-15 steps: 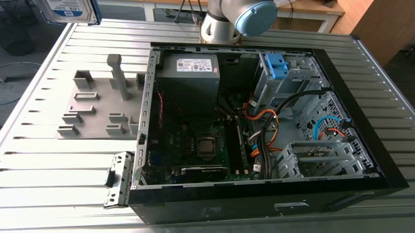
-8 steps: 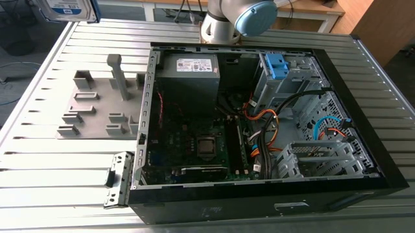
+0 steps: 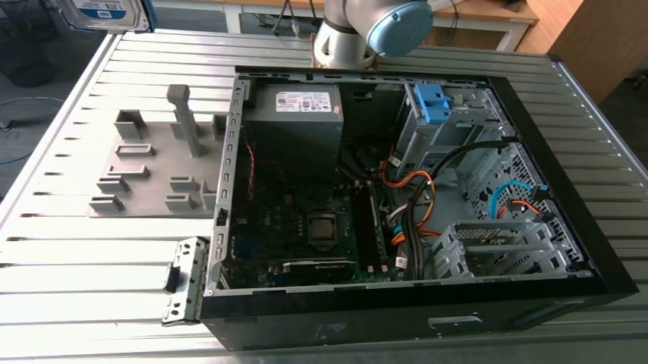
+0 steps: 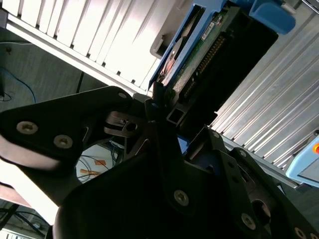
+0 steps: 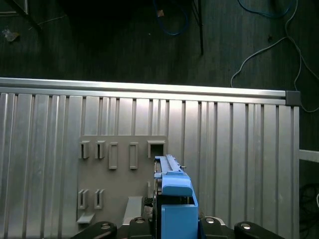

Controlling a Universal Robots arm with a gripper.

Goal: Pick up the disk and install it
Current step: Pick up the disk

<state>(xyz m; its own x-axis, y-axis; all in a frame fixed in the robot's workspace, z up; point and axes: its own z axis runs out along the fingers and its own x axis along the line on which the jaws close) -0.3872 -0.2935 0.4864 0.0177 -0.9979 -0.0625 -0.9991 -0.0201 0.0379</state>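
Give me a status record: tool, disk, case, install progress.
tool: shut on the disk
disk: lifted, at the exterior view's upper left, outside the case
fixture plate: on the table, beneath the held disk in the first wrist view
case: open, lying on the table; blue bracket in its drive bay
install: not yet done

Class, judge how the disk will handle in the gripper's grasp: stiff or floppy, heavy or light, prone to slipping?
Probably stiff: the disk juts straight from the fingers without sagging. Likely heavy for its size, being metal-bodied. Its smooth blue frame might slip if gripped lightly.
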